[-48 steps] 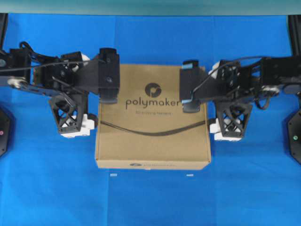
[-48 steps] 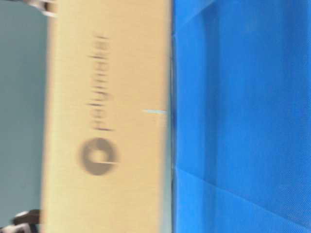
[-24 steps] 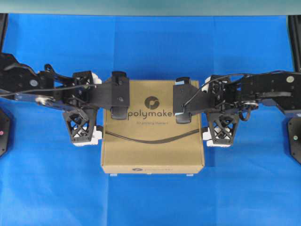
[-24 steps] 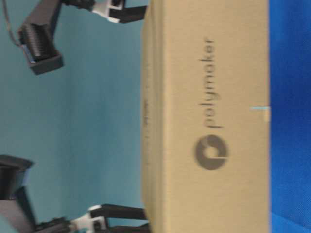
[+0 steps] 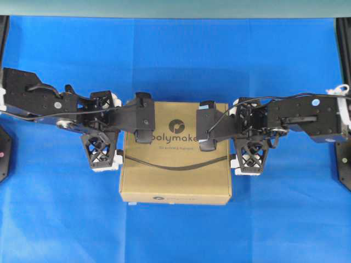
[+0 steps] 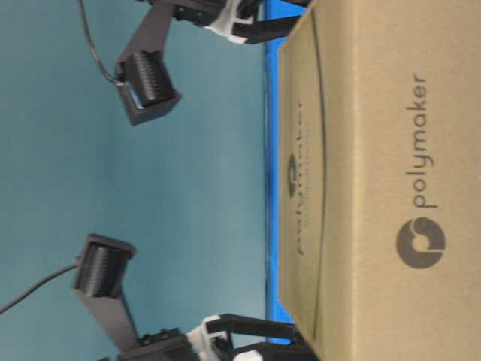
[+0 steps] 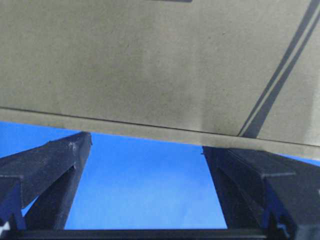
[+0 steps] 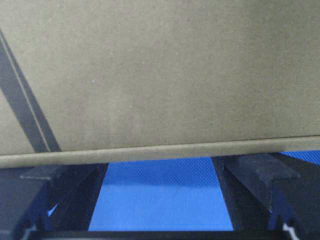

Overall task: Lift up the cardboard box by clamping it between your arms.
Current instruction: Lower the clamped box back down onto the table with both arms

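The brown cardboard box (image 5: 175, 170) with the polymaker logo lies flat mid-table, low over the blue cloth; I cannot tell if it rests on it. My left gripper (image 5: 122, 134) is open, both fingertips against the box's left side. My right gripper (image 5: 231, 134) is open against its right side. In the left wrist view the box (image 7: 150, 60) fills the top, with the gripper (image 7: 146, 145) spread below its edge. The right wrist view shows the same box (image 8: 160, 70) and gripper (image 8: 159, 167). The table-level view is turned sideways: box (image 6: 376, 150), left fingers (image 6: 248, 327), right fingers (image 6: 263, 28).
A blue cloth (image 5: 175, 235) covers the table, and a teal wall (image 6: 113, 188) stands behind it. Black arm bases sit at the left edge (image 5: 3, 153) and the right edge (image 5: 344, 164). Two small white marks (image 5: 131, 204) lie at the box's front edge.
The box, clamped between both grippers, has come down towards the table: it looks smaller from overhead and lower in the table-level view. Both arms have dropped and stretched out with it.
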{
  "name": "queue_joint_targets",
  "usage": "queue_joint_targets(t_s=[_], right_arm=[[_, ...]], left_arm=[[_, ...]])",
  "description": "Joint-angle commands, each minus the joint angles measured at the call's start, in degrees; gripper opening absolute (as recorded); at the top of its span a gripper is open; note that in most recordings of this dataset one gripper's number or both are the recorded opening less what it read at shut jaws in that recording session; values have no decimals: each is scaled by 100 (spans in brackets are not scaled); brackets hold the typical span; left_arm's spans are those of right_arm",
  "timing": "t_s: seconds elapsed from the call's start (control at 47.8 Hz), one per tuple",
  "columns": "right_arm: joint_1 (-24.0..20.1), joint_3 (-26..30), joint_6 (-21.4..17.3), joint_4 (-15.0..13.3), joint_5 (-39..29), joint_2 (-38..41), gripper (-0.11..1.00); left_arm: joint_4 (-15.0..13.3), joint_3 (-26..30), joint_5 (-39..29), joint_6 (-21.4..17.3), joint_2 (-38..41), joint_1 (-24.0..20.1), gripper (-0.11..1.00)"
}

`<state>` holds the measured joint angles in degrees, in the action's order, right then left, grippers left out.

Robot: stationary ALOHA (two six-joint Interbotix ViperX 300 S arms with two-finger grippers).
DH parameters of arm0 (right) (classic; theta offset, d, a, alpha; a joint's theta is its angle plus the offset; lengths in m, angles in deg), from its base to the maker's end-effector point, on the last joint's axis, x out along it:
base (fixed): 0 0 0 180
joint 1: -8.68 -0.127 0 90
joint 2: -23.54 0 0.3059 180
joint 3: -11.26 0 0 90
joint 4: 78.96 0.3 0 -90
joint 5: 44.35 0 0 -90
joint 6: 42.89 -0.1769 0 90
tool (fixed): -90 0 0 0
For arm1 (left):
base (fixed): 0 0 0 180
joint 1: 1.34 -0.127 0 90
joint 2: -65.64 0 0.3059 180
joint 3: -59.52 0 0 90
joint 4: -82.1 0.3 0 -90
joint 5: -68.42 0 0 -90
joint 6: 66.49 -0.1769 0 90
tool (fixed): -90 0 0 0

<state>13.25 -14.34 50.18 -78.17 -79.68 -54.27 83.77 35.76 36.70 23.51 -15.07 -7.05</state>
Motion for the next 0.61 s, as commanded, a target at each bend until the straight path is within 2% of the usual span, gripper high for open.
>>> queue_joint_targets(t_s=[0.0,0.272,0.586], right_arm=[[35,158,-105,44,431,9,99],[53,-9,-132,9,598,167,99],[62,-220,-185,9,712,-18,99]], left_arm=[[-35,132,501,88,26,-62,87],[-18,0,817,114,360,-53,87],[-18,-141,826,97,246,-44,87]])
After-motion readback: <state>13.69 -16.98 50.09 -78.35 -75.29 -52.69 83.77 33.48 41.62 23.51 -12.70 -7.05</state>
